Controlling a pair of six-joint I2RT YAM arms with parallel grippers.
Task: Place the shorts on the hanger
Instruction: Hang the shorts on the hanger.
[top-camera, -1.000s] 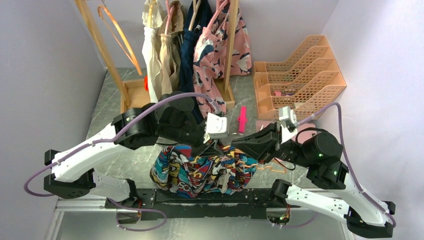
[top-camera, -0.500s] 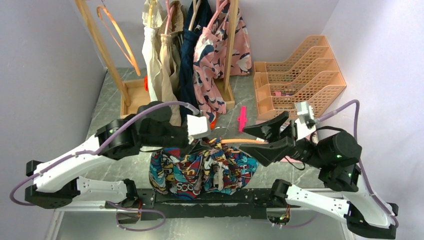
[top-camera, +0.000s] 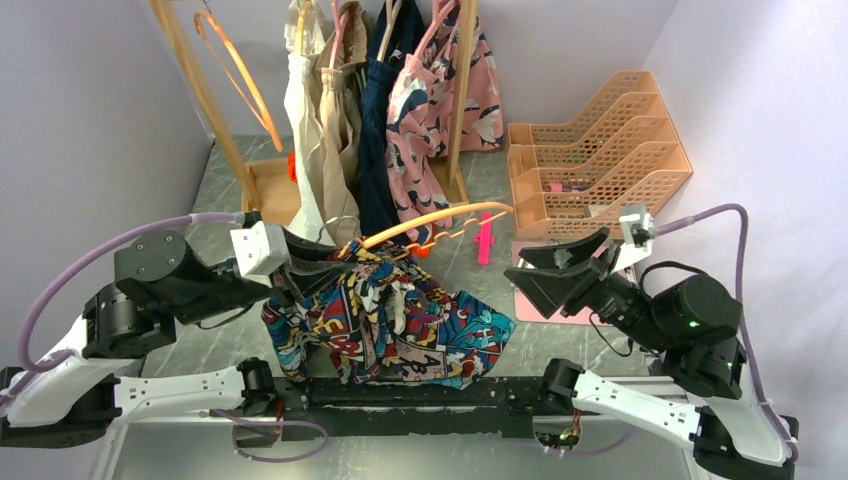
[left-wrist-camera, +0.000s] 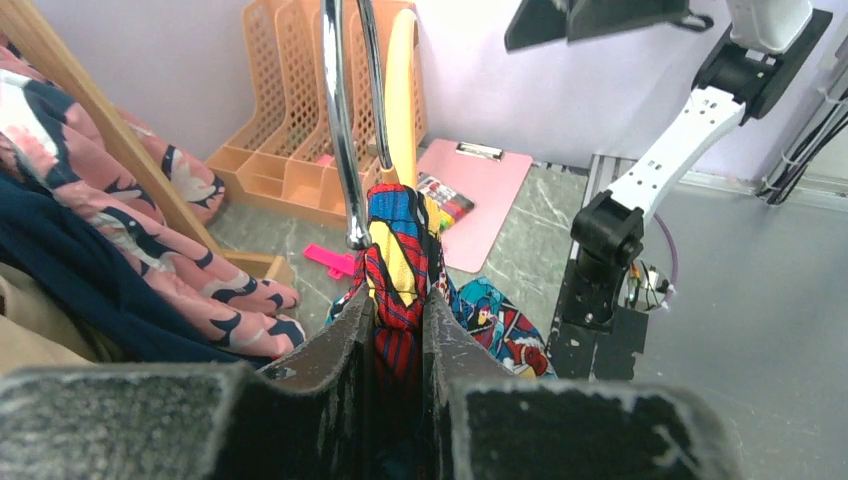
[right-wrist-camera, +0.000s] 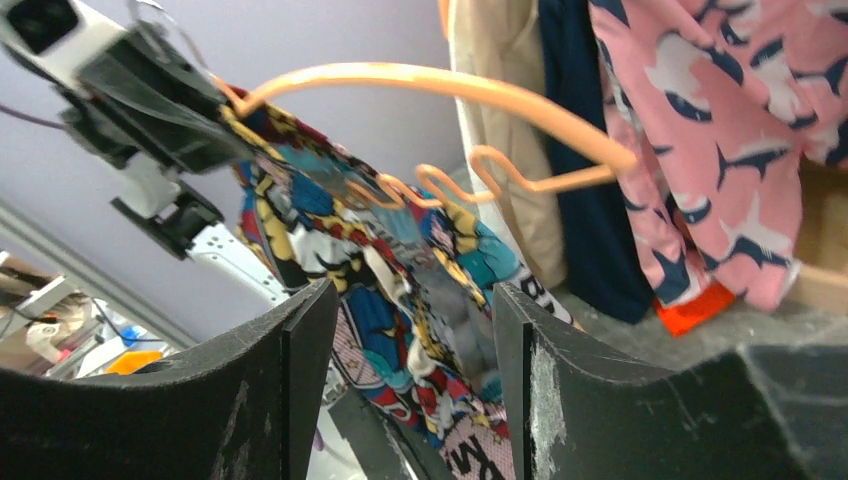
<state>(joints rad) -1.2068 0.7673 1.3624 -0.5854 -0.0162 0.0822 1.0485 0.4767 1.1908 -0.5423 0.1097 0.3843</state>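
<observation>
Shorts (top-camera: 385, 325) in comic print hang bunched at the hook end of the hanger (top-camera: 450, 213), spilling toward 6 o'clock down to the rail at the arm bases. Whether the hem touches the worktop (top-camera: 490, 170) I cannot tell. The hanger is up in the air and tilted, its free orange arm reaching toward 2 o'clock and its silver hook (left-wrist-camera: 340, 120) at the held end. The left pincer (left-wrist-camera: 398, 310), at 9 o'clock of the shorts, is clamped narrow on a fold of red, blue and yellow fabric right under the hook. The right pincer (top-camera: 522, 265) stands wide and holds nothing, at 3 o'clock of the shorts, near the hanger's free tip but apart from it. At 12 o'clock a wooden rack (top-camera: 202, 95) carries a pink patterned garment (top-camera: 430, 90). At 2 o'clock sit peach file trays (top-camera: 600, 150).
</observation>
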